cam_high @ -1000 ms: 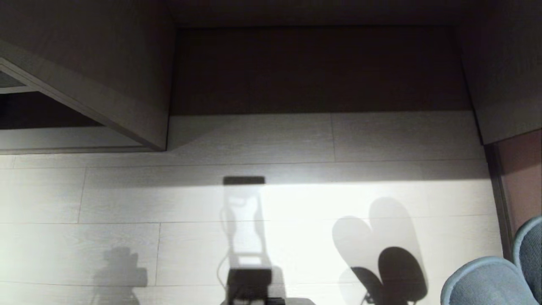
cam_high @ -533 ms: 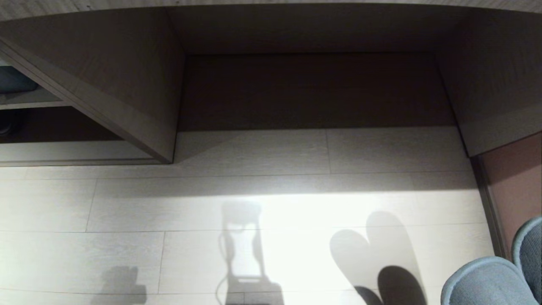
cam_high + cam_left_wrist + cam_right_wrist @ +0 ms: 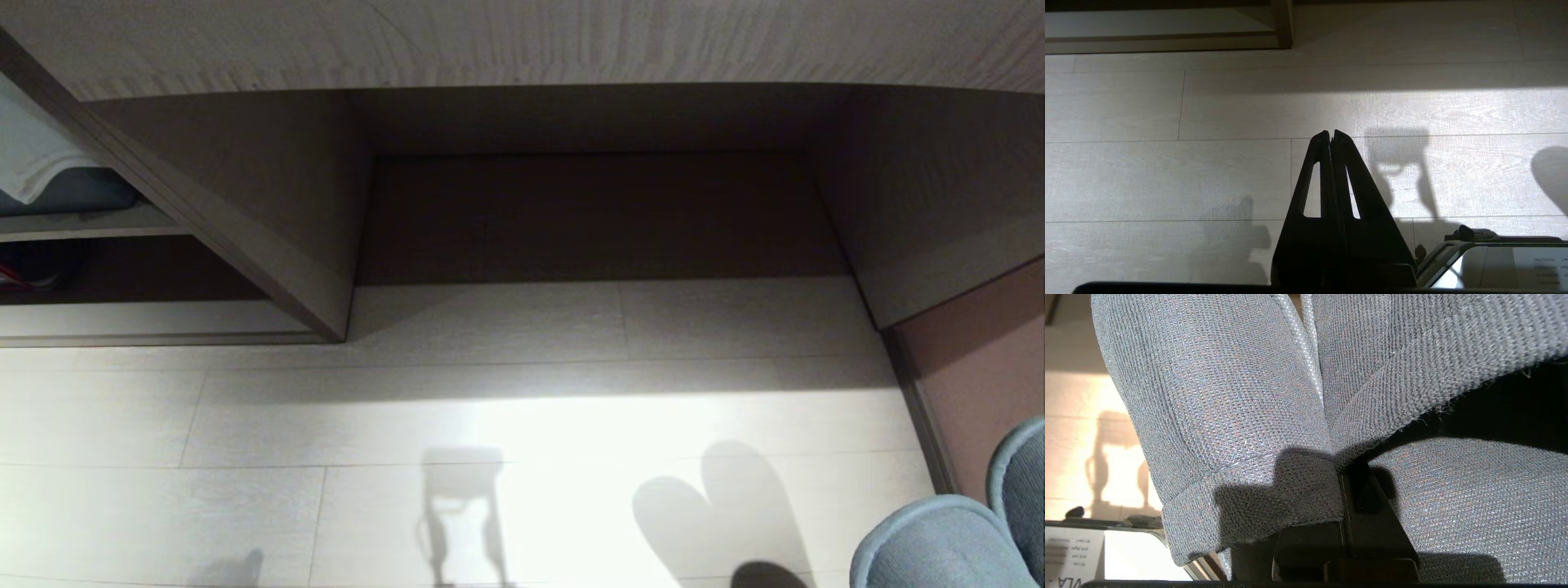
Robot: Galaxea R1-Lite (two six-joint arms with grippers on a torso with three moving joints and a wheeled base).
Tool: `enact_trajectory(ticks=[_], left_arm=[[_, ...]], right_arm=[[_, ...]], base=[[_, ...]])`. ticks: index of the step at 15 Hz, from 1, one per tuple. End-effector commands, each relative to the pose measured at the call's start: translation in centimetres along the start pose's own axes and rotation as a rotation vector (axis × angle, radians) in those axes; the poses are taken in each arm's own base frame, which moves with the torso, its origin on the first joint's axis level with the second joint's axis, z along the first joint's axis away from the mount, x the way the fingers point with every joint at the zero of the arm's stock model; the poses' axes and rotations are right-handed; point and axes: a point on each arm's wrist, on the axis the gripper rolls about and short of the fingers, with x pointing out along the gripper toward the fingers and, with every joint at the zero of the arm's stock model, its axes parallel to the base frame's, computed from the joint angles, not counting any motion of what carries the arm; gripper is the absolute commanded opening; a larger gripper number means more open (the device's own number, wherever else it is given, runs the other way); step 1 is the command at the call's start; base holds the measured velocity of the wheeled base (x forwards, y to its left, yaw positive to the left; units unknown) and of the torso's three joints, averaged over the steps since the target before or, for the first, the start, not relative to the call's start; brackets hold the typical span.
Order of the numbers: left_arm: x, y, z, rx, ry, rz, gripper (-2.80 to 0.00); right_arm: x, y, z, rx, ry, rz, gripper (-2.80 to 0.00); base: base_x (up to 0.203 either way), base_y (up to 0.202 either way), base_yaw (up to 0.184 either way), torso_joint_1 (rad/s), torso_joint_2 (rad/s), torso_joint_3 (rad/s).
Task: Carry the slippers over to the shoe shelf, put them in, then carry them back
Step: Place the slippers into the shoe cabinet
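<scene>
Over pale plank flooring [image 3: 245, 425] facing a wood-grain desk recess [image 3: 604, 212], right gripper [image 3: 1345, 486] clamps grey slippers [image 3: 1224, 396]; left gripper [image 3: 1331, 136] hangs pinched together, empty.

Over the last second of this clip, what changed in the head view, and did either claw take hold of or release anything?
The head camera tilted up: the whole scene slid down the picture, bringing the desk's front panel into view; nothing on the floor itself moved. The right claw stays shut on the slippers, at the same lower-right corner. No grasp or release is visible. The left claw hangs shut and empty.
</scene>
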Motion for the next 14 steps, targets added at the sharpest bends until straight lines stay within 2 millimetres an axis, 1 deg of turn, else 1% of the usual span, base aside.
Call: enact_trajectory(ticks=[1, 14], left_arm=[[0.01, 0.00, 0.01, 0.000, 0.001, 0.001, -2.80], [0.01, 0.00, 0.01, 0.000, 0.001, 0.001, -2.80]], right_arm=[[0.01, 0.00, 0.01, -0.001, 0.001, 0.001, -2.80], [0.01, 0.00, 0.01, -0.001, 0.000, 0.001, -2.80]], base=[[0.000, 0.000, 0.000, 0.007, 0.00, 0.208], [0.000, 0.000, 0.000, 0.002, 0.00, 0.205]])
